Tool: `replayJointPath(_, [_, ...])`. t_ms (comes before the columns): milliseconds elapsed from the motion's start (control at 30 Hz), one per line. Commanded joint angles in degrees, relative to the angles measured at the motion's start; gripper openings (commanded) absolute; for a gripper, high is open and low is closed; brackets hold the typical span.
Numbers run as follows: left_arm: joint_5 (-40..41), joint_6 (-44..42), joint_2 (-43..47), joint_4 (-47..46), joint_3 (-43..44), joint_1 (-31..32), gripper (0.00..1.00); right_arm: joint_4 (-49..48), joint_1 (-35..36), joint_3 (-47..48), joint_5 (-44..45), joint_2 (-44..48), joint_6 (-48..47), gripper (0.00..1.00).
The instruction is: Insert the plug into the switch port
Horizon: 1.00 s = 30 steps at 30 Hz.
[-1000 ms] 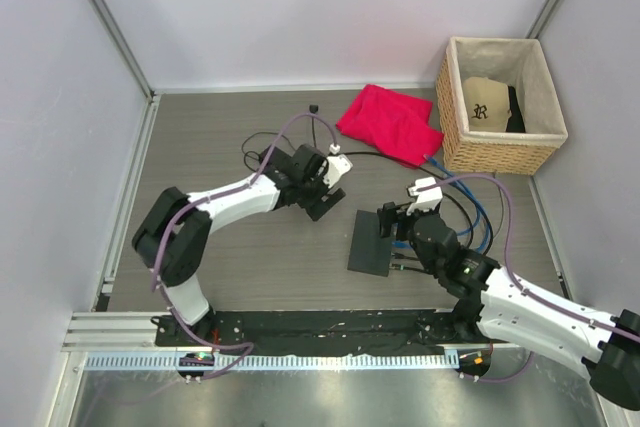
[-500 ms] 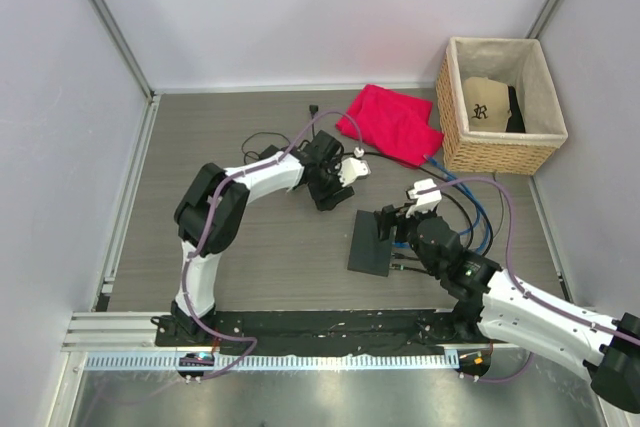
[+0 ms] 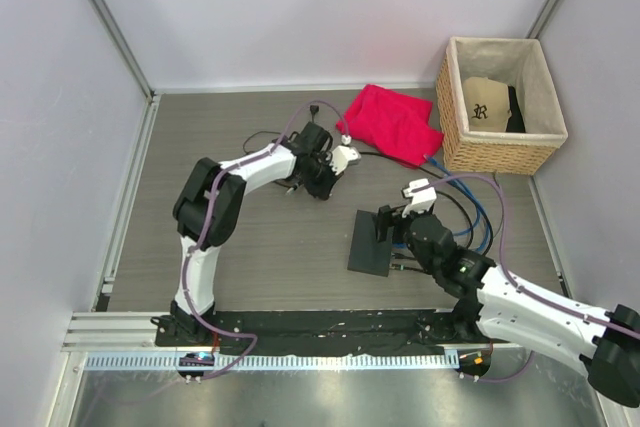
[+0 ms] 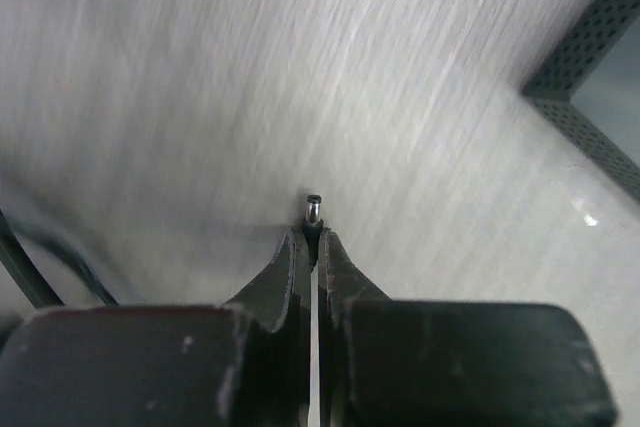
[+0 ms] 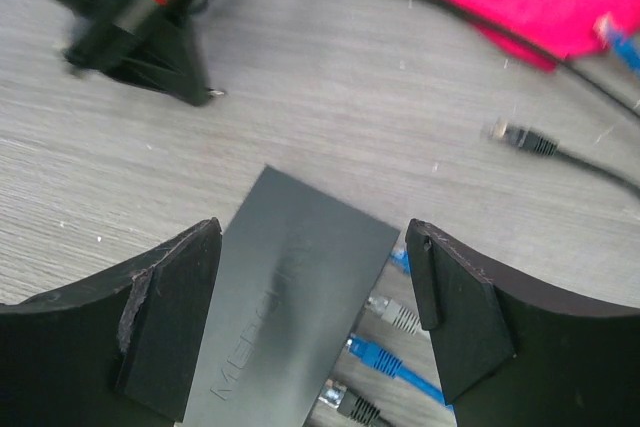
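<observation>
The switch [image 3: 370, 245] is a flat dark grey box lying on the table; in the right wrist view the switch [image 5: 285, 297] fills the space between my fingers. My right gripper [image 5: 312, 242] stands open just above its far end, touching nothing; from above the right gripper [image 3: 388, 224] hovers at the switch's right edge. My left gripper [image 4: 313, 239] is shut on a small black plug [image 4: 313, 210], whose metal tip pokes out past the fingertips. From above the left gripper [image 3: 322, 185] points down at the table, left of and behind the switch. The switch's ports are hidden.
Blue, grey and black network plugs [image 5: 385, 357] lie along the switch's right edge. A loose black cable end [image 5: 520, 134] lies further back. A red cloth [image 3: 390, 122] and a wicker basket [image 3: 452, 112] holding a cap stand at the back right. Black cord [image 3: 262, 143] loops behind the left arm.
My left gripper has closed from wide open onto the plug and moved slightly down. The right arm has stayed over the switch, still open.
</observation>
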<state>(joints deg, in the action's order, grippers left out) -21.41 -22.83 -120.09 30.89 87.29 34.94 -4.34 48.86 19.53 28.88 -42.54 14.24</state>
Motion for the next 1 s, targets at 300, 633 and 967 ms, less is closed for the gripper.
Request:
replayJointPath(300, [21.0,48.7,41.8,5.9,-28.7,-0.6,0.00,4.0,-9.8,6.1,-3.9,-16.2,16.9,0.83])
replayJointPath(633, [34.1,44.7,60.8,15.8,-27.3,-2.1,0.00,3.5,-11.4,10.3,-13.3,-26.6,15.2,0.83])
replayJointPath(967, [22.8,46.5,60.5,3.0,-36.7,-2.1,0.00,4.0,-11.4,17.7,-26.3,-39.6,4.5,0.82])
